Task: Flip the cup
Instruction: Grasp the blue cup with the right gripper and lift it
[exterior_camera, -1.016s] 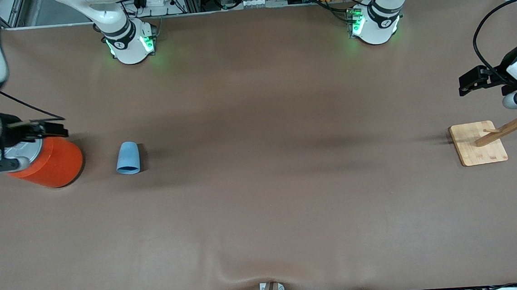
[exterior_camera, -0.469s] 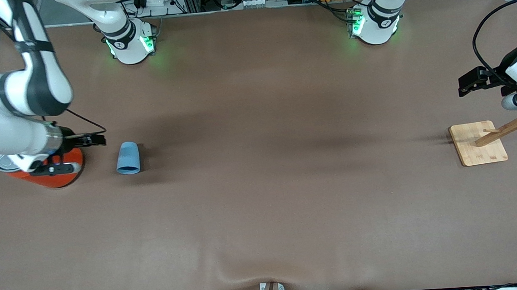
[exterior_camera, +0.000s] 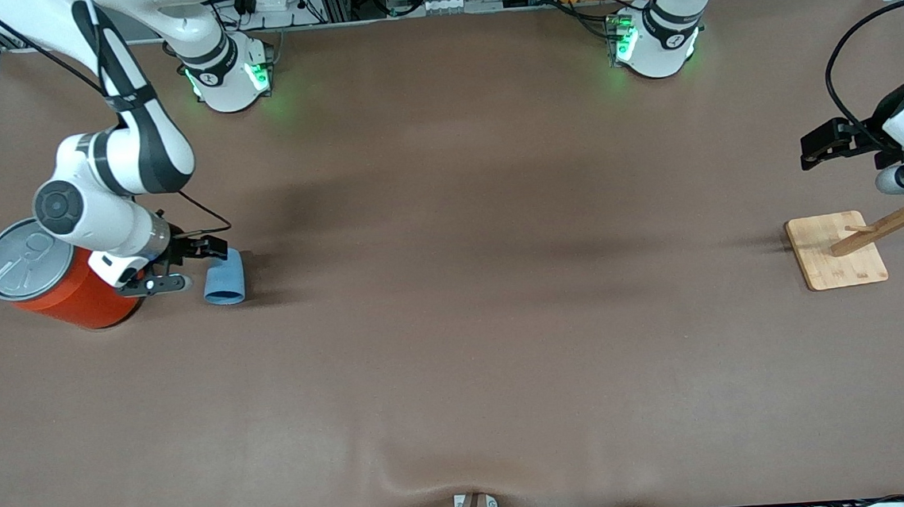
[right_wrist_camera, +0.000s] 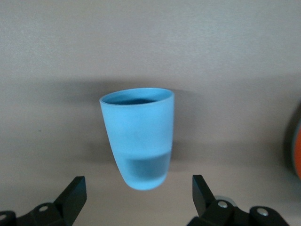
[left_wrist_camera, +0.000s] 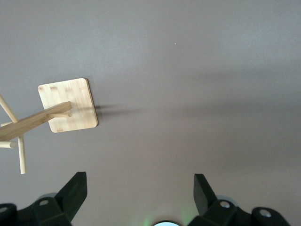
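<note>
Plainly, the nearest thing to the front camera is a small metal bracket at the table's edge, at the bottom middle of the frame, well apart from everything else.

At mid-height, toward the right arm's end of the table, the cup (exterior_camera: 224, 277) appears to lie on its side, its wide mouth toward the front camera and its narrow base toward the robots. It looks like thin, light plastic: stiff enough to pinch, smooth enough to slip, and likely to roll or skid if nudged on one side only. Its taper would tend to squeeze it out of a grip near the base, so I judge the best hold is across the mid-wall or nearer the rim, with both pads landing together.

The right gripper (exterior_camera: 192, 265) is low beside the cup's narrow end with its jaws spread wide and nothing between them; in the right wrist view the cup sits centred in that gap.

Just beside it stands the orange can (exterior_camera: 85, 299) with its grey lid (exterior_camera: 23, 260), near enough to crowd the wrist as it turns.

At the left arm's end, a wooden peg rack (exterior_camera: 826, 255) stands clear of the work. The left gripper (left_wrist_camera: 138, 188) waits over the table near it, jaws apart and empty.
</note>
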Motion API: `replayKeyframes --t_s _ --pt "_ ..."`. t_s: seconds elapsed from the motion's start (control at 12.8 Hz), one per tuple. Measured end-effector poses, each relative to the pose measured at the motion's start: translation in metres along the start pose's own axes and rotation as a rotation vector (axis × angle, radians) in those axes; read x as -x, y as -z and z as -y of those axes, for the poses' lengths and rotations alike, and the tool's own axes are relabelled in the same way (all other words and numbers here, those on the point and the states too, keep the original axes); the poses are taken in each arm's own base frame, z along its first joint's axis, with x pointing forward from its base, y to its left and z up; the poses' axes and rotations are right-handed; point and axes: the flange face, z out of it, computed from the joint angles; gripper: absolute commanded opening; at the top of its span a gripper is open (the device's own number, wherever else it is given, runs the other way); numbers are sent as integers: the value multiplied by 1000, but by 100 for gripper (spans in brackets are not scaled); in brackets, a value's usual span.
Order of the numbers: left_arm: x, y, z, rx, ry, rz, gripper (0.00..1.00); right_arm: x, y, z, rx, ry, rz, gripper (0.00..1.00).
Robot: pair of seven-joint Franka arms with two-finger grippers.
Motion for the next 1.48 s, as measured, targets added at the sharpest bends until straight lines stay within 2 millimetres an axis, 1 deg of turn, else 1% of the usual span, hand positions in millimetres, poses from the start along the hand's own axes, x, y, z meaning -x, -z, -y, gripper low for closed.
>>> replayKeyframes --t_s 0.23,0.47,0.7,0.78,0.86,0.94,1.02,1.09,1.17,1.25,1.33,1.48 --pt "0 0 -1 0 -2 0 100 -4 -18 10 3 18 -32 100" --pt "0 0 -2 0 -3 0 100 -5 -37 16 6 35 -27 100" --pt "0 0 -3 0 -5 0 100 -6 -48 24 34 87 -29 100" --pt "0 0 -3 0 -5 0 100 -7 -51 23 48 105 -36 95" --pt "0 0 -3 0 -5 0 100 -8 -55 21 55 112 -43 67" --pt "0 0 -3 0 -5 0 100 -9 -62 20 57 114 -42 47" --pt "0 0 -3 0 -5 0 100 -9 -67 19 57 118 -40 38" --pt "0 0 -3 0 -5 0 100 -9 -70 19 58 120 -39 19" --pt "0 0 -3 0 -5 0 100 -10 -67 19 59 123 -44 4" --pt "0 0 -3 0 -5 0 100 -11 -67 19 61 136 -46 0" --pt "0 0 -3 0 -5 0 100 -12 -66 19 63 158 -49 0" --pt "0 0 -3 0 -5 0 100 -23 -54 20 69 191 -64 0"
